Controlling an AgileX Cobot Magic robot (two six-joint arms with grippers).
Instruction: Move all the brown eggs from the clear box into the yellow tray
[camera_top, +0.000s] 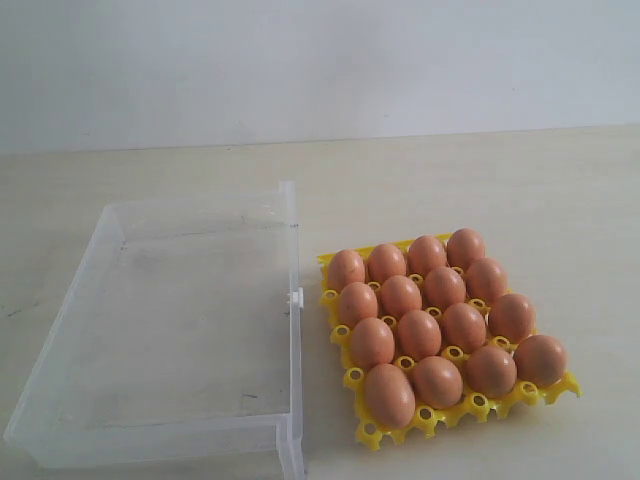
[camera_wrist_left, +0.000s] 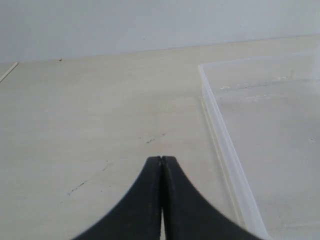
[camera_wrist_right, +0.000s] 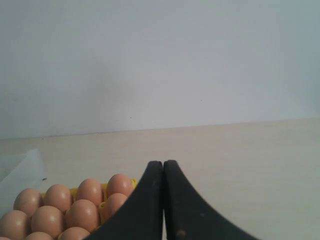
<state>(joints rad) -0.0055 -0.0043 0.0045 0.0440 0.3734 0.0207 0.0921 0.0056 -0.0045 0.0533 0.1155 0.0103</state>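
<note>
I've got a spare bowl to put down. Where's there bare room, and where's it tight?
Bare table runs behind the clear box and yellow tray, and right of the tray. The box floor is bare too. Crowded: brown eggs fill every tray cup, and the gap between box and tray is narrow.

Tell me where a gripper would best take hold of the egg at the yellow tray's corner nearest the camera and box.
Probably from straight above, pinching the exposed upper half of that corner egg. It stands on end in the yellow tray, its base sunk in a cup, with neighbouring eggs close on two sides.
</note>
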